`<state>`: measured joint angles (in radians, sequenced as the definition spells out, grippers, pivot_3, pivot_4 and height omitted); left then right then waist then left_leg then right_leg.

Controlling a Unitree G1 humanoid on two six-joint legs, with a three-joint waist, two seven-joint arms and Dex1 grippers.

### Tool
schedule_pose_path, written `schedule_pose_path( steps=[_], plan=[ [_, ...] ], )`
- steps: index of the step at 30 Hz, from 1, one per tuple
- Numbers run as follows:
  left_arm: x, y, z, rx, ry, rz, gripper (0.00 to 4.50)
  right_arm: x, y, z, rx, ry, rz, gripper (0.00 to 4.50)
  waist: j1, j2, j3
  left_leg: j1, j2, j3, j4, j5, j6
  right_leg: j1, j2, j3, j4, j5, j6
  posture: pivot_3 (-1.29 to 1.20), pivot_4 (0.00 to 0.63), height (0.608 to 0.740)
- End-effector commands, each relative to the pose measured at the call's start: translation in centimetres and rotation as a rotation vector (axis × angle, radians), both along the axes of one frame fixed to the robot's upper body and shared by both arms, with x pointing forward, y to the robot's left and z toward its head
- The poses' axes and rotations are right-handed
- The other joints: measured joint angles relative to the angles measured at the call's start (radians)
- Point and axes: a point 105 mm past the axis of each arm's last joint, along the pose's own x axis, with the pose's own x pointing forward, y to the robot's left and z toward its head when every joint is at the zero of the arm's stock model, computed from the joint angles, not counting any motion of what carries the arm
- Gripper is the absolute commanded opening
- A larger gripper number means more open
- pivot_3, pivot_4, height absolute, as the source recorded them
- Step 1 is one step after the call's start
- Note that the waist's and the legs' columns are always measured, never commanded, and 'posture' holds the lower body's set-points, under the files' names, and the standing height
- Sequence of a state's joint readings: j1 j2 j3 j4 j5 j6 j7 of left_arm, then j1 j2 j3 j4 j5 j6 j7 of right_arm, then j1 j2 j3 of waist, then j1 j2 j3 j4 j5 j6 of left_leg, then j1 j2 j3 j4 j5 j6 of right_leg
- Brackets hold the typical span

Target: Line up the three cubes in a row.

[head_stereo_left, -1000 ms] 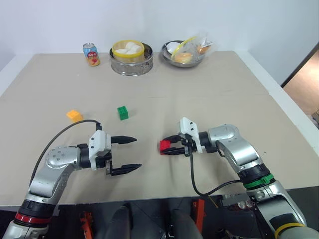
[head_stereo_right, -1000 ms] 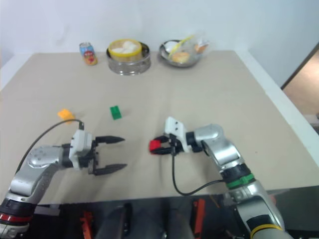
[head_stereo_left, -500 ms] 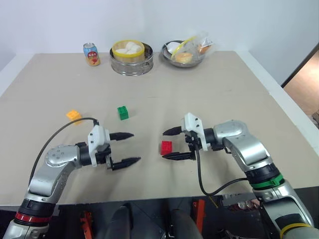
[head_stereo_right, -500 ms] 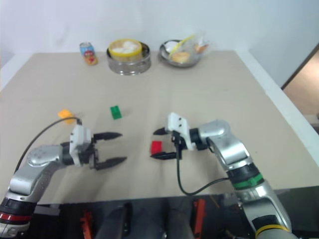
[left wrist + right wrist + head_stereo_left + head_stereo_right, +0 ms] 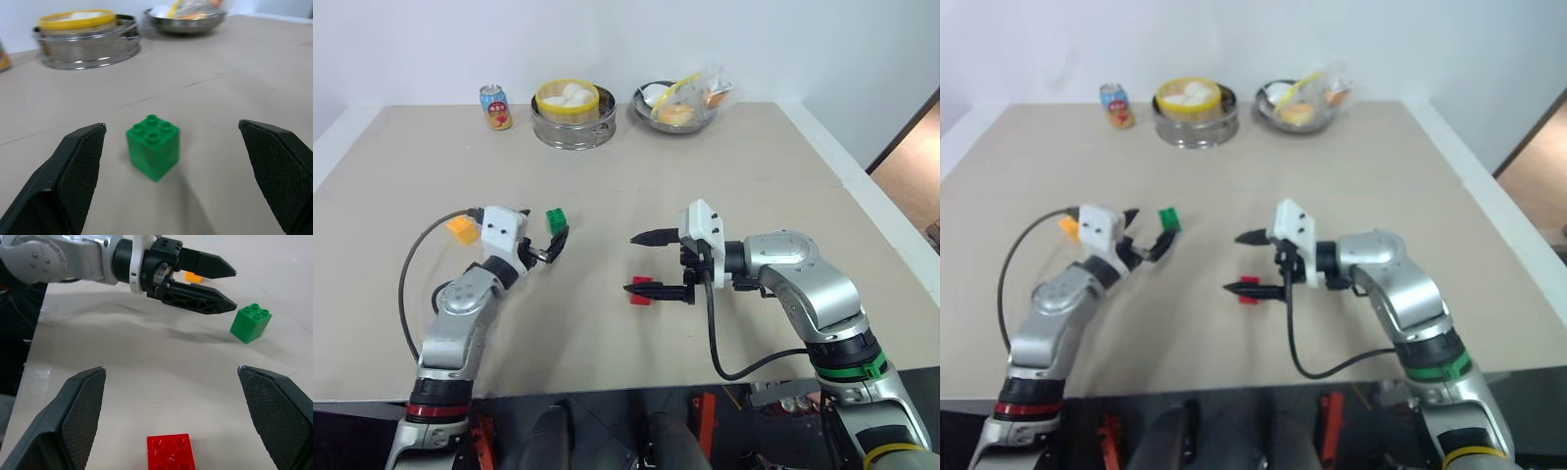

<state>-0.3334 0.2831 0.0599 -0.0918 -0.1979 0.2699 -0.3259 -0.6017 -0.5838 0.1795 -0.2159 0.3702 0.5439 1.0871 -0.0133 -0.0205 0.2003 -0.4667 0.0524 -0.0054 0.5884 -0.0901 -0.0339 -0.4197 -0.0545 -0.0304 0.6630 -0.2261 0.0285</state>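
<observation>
Left gripper (image 5: 171, 161) levelled wide at green cube (image 5: 152, 146), right gripper (image 5: 651, 264) spread

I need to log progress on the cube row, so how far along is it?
Done: the red cube sits released on the table, under the open right gripper. In hand: nothing gripped; the open left gripper is lined up on the green cube. Left: the green cube and the orange-yellow cube lie apart, so there is no row yet.
</observation>
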Motion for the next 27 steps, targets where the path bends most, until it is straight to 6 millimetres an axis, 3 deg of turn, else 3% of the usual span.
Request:
schedule_pose_path(
  steps=[1, 5, 18, 27],
  plan=[
    [0.6, 0.0, 1.2, 0.02, -0.065, 0.052, 4.5, -0.3, 0.0, 1.6, 0.019, -0.081, 0.012, 4.46, 0.001, 0.0, 0.0, 0.0, 0.0, 0.0, 0.0, 0.0, 0.0, 0.0, 0.0, 0.0, 0.0, 0.0, 0.0, 0.0, 0.15, 0.74],
    [1.4, 0.4, 0.7, -0.006, -0.039, 0.089, 4.5, 0.0, 0.0, 1.7, 0.013, -0.099, 0.005, 4.46, 0.001, 0.0, 0.0, 0.0, 0.0, 0.0, 0.001, 0.0, 0.0, 0.0, 0.0, 0.001, 0.0, 0.0, 0.0, 0.0, 0.15, 0.74],
    [2.0, -1.7, -0.3, -0.058, 0.026, 0.232, 4.5, 0.2, 0.0, 2.0, 0.035, -0.123, -0.01, 4.46, 0.002, 0.0, 0.0, 0.0, 0.0, 0.0, 0.002, 0.0, 0.0, 0.001, 0.0, 0.001, 0.0, 0.001, 0.002, 0.0, 0.15, 0.74],
    [2.3, -3.2, -0.3, -0.07, 0.043, 0.231, 4.5, 0.8, 0.0, 2.6, 0.084, -0.142, -0.039, 4.46, 0.008, 0.0, 0.0, 0.0, -0.001, 0.0, 0.004, 0.0, 0.0, 0.001, 0.0, 0.001, 0.0, 0.001, 0.002, 0.0, 0.15, 0.74]
  ],
)
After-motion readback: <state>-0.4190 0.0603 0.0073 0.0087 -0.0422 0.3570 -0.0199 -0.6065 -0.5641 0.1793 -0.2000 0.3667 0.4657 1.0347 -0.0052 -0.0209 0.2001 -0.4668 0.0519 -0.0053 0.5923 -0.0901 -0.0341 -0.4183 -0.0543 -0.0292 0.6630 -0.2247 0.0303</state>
